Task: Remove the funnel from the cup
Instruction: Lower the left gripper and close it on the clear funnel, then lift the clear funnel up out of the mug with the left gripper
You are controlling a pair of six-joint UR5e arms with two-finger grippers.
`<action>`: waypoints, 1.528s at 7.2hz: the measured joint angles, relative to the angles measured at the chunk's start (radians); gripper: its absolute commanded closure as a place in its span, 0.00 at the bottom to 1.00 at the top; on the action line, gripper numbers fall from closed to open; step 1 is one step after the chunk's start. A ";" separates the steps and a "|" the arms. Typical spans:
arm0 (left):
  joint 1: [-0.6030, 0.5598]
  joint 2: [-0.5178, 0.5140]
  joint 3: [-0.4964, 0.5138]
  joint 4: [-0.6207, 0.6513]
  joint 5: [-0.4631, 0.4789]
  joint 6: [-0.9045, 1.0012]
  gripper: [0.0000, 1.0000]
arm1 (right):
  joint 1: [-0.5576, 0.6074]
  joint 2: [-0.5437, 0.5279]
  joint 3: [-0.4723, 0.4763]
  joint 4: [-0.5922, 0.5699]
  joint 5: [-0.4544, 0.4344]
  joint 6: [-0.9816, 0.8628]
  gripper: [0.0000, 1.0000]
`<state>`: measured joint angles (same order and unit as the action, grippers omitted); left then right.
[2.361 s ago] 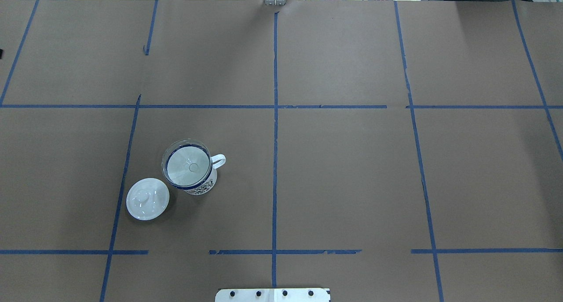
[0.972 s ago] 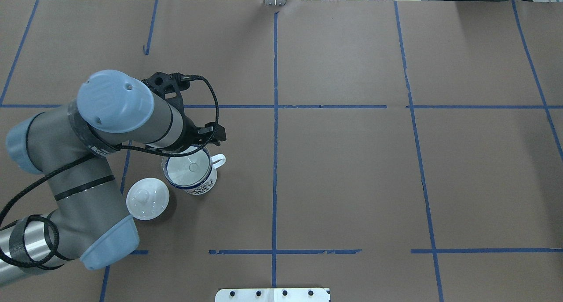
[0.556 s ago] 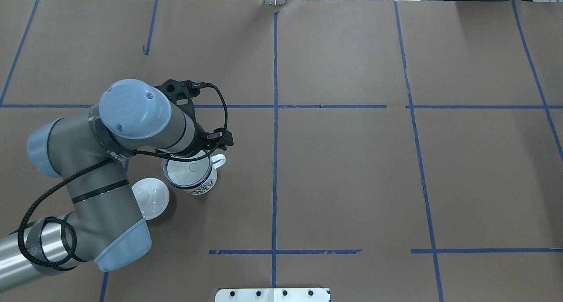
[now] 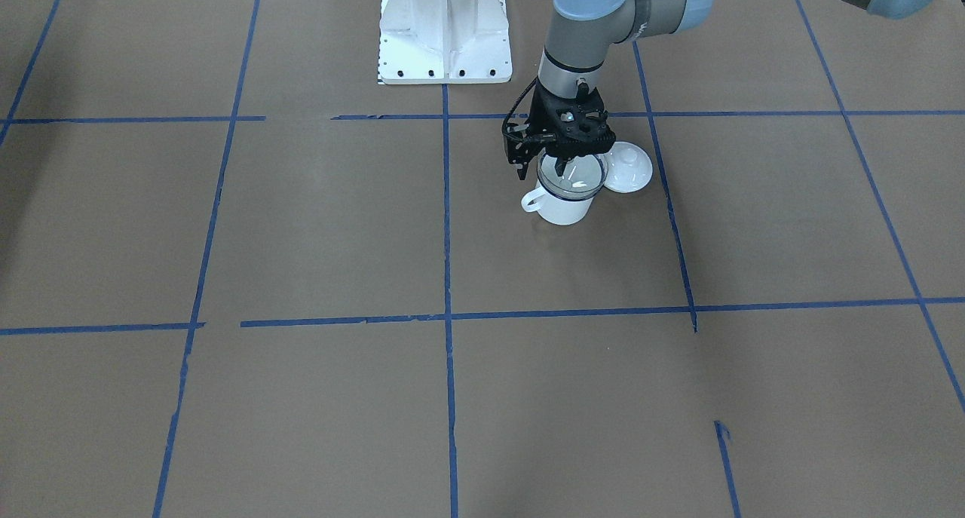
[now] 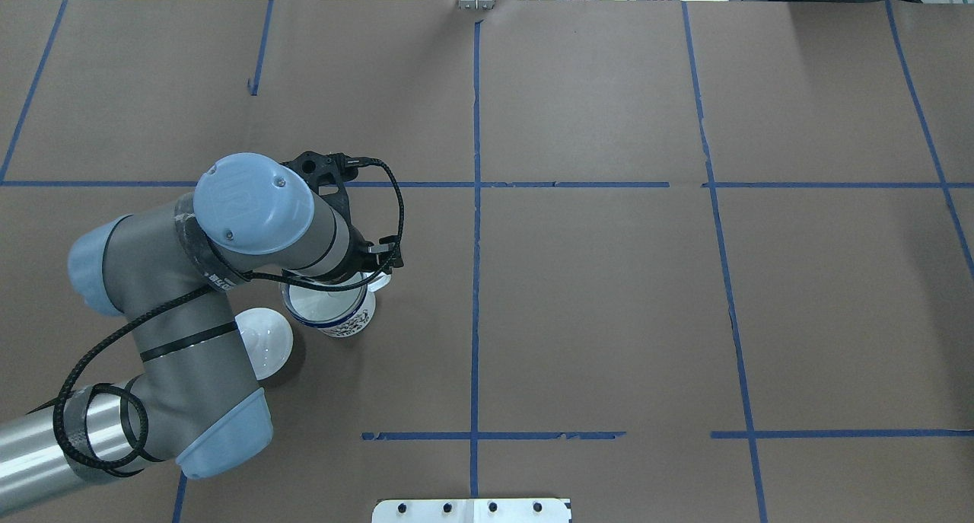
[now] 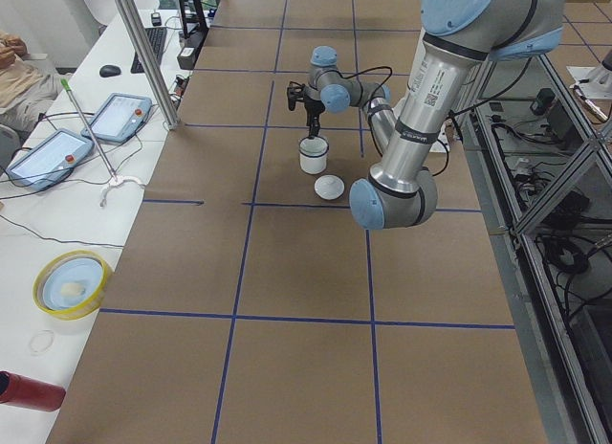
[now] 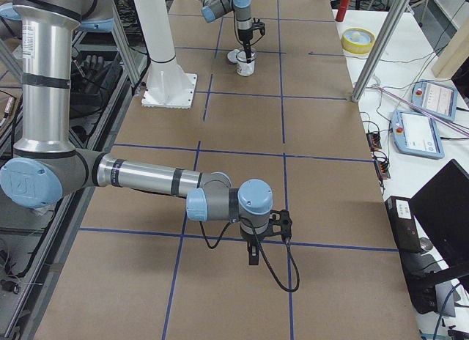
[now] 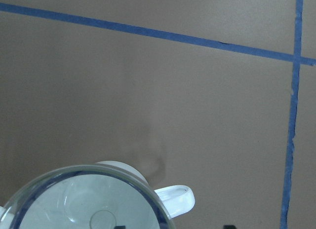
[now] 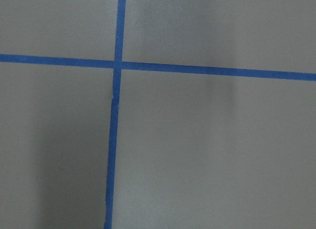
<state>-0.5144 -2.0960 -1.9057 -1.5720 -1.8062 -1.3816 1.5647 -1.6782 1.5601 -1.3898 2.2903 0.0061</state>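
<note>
Where it sits at present, the funnel [image 4: 571, 174] is seated in the mouth of the cup [image 4: 562, 210], its clear rim resting on the dark blue rim, upright. Seen from overhead, the cup stands on the worktop [image 5: 609, 317] at about 8 o'clock from the central crossing of blue tape [image 5: 476, 185], with its handle [image 8: 176, 200] pointing toward 2 o'clock.

My left tool [image 4: 567, 158] hangs directly over the funnel, pointing down. Its fingertips [image 8: 121, 226] show as two dark marks at the lower edge of the left wrist view, set well apart, so I record it as partly open and closing on the funnel. In that view the funnel's rim and the handle lie between the marks. Contact with the funnel cannot be determined.

A white lid [image 4: 627, 168] with a knob lies just beside the cup, at 8 o'clock from it in the overhead view.

My right tool [image 7: 253, 258] hangs low over bare worktop, well apart from the cup. I cannot tell whether it is wide or narrow.
</note>
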 measured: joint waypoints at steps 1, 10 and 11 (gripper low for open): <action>0.000 0.001 -0.006 0.002 -0.001 0.001 1.00 | 0.000 0.000 0.000 0.000 0.000 0.000 0.00; -0.148 -0.028 -0.193 -0.025 0.154 -0.448 1.00 | 0.000 0.000 0.000 0.000 0.000 0.000 0.00; -0.158 -0.023 -0.099 -0.194 0.271 -0.606 1.00 | 0.000 0.000 0.000 0.000 0.000 0.000 0.00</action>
<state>-0.6726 -2.1194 -2.0043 -1.7660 -1.5351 -1.9878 1.5646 -1.6782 1.5601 -1.3898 2.2902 0.0061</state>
